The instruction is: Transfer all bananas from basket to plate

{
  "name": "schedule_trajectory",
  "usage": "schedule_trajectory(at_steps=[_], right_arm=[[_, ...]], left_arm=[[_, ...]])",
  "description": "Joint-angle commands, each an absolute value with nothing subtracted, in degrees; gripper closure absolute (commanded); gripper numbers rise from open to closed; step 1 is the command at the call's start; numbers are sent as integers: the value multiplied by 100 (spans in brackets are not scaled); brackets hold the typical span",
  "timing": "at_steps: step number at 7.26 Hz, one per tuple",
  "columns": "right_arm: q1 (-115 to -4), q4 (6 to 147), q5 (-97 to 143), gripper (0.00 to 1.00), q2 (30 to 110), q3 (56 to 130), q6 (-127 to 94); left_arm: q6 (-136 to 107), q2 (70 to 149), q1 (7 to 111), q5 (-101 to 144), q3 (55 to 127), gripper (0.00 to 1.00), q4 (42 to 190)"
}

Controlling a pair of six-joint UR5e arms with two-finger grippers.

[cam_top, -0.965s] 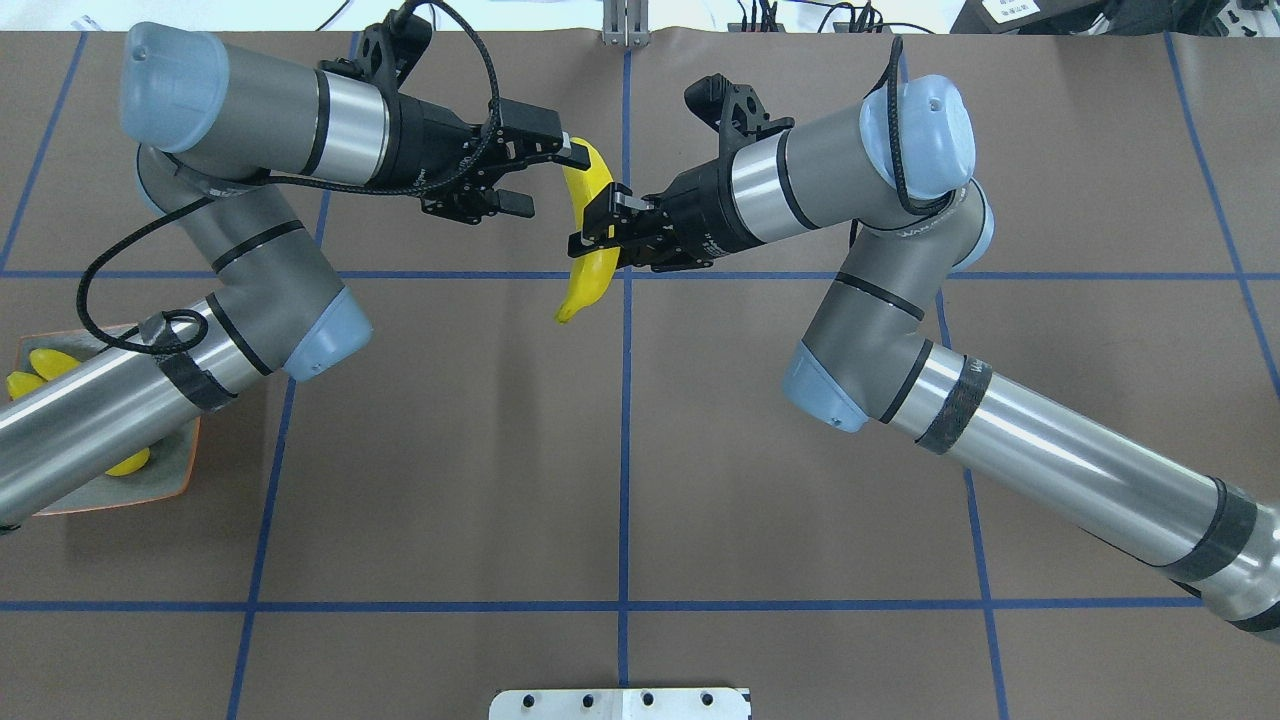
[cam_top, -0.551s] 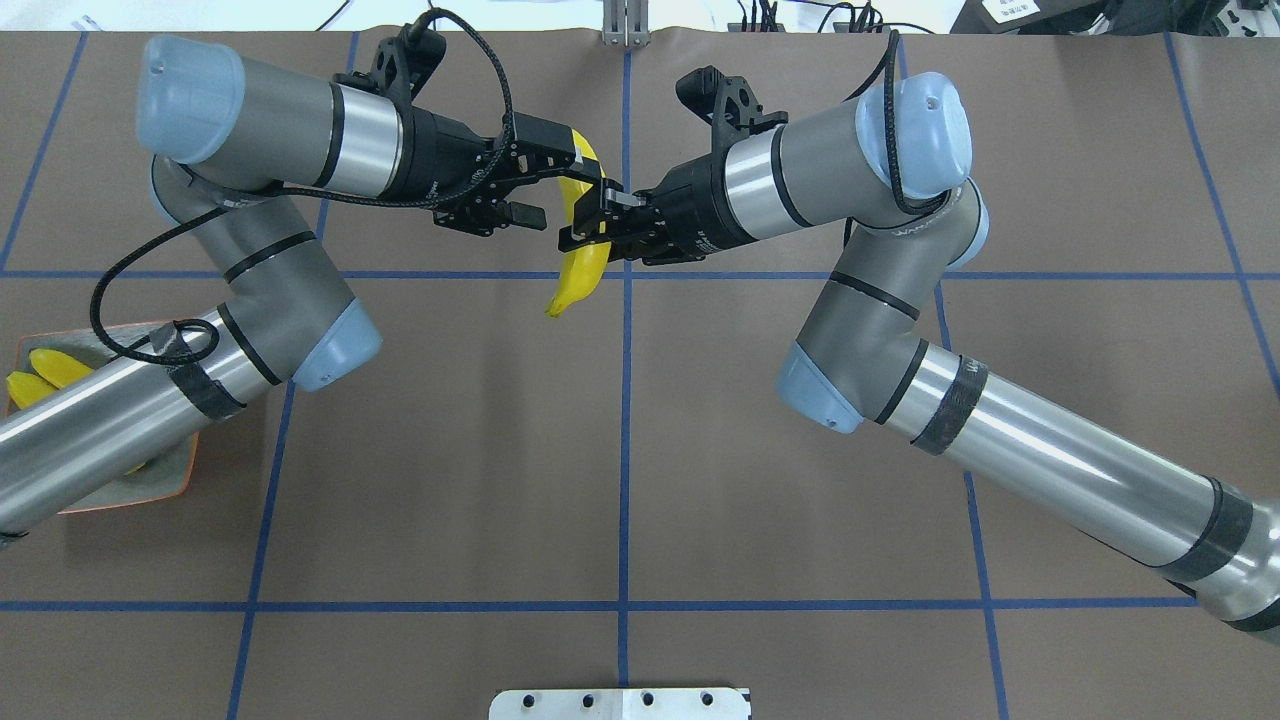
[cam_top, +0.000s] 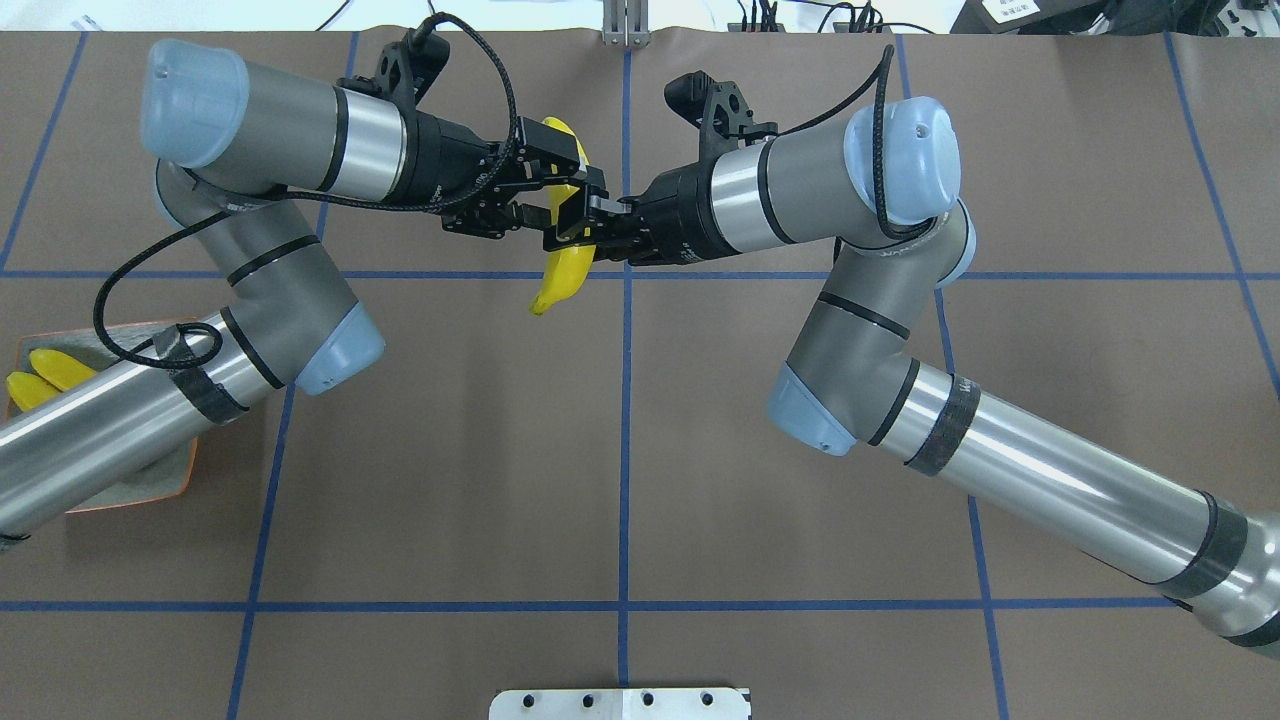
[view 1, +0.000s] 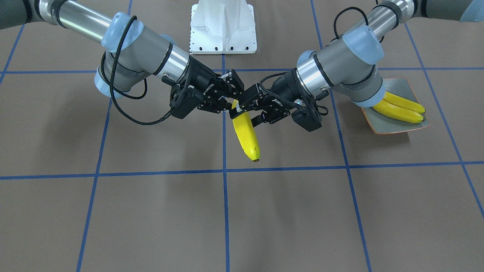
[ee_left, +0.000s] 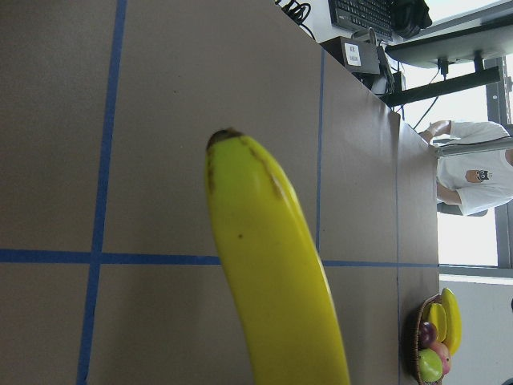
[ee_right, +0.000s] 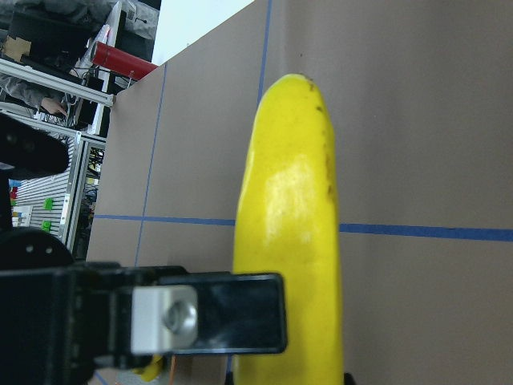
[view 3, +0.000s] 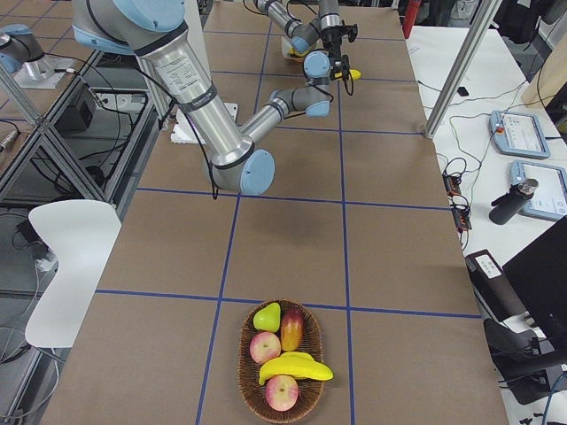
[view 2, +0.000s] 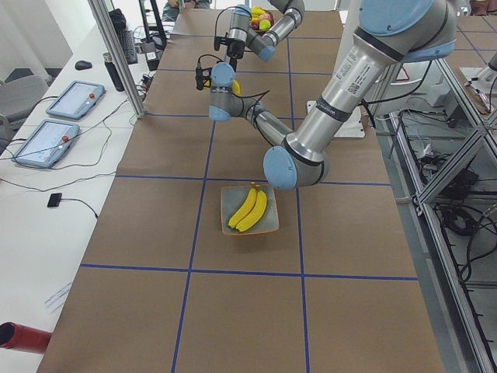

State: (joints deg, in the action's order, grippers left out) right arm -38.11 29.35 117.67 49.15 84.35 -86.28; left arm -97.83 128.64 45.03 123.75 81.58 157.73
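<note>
One yellow banana [cam_top: 553, 280] hangs in the air over the far middle of the table, also seen from the front [view 1: 247, 138]. My right gripper [cam_top: 578, 226] is shut on its middle. My left gripper [cam_top: 558, 188] is open, its jaws straddling the banana's upper part, and one of its fingers [ee_right: 232, 323] lies against the banana. The square plate [view 1: 402, 85] sits at the table's left end, partly under my left arm, and holds two bananas [view 1: 401, 108]. The basket [view 3: 257, 390] at the right end holds another banana [view 3: 297, 368].
The basket also holds apples [view 3: 266, 347] and a green pear [view 3: 267, 316]. A white stand [view 1: 223, 26] is at the near middle edge. Blue tape lines grid the brown table [cam_top: 620, 450]. Tablets [view 2: 74, 99] and cables lie on a side bench.
My right gripper has carried the banana a little to the left and farther away. My left gripper has begun to close its jaws around the banana's upper part.
</note>
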Motion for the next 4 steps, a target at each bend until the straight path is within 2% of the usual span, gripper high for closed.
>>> schedule_trajectory(at_steps=[1, 2, 3, 4], right_arm=[[-3788, 2944, 11751, 100, 4948, 8542, -8604], [-3788, 2944, 11751, 100, 4957, 8552, -8604], [-3788, 2953, 11751, 42, 4966, 8552, -8604], [-3788, 3005, 11751, 0, 4983, 8578, -8596]], left_arm=[[-9826, 12867, 4491, 12366, 8174, 42, 15776], [-9896, 12841, 4448, 12358, 8191, 97, 15802], [-9923, 12815, 4421, 12340, 8200, 100, 15881], [-10071, 12814, 4421, 12340, 8235, 100, 15891]])
